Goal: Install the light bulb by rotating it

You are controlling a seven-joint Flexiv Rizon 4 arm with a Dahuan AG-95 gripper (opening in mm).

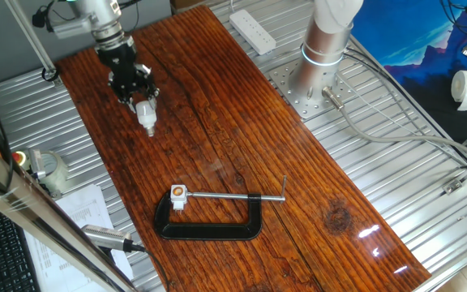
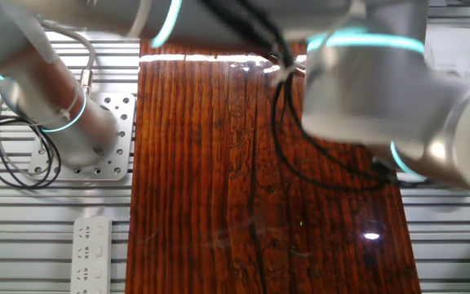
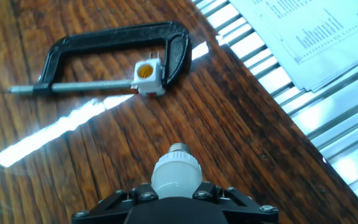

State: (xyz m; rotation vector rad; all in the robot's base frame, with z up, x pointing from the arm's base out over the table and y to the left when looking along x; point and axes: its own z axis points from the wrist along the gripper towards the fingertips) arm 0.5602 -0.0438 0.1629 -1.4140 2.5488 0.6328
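My gripper is shut on the light bulb, a small white frosted bulb held with its threaded base pointing down and out, above the wooden board at the far left. In the hand view the light bulb sticks out between the black fingers, its metal screw base toward the socket. The white socket block with its orange hole sits clamped in the black C-clamp, well away from the bulb. In one fixed view the socket block and the C-clamp lie near the board's front.
The wooden board lies on a ribbed metal table. The arm's base stands at the right, a power strip behind it. Papers lie beside the board. The arm fills the other fixed view.
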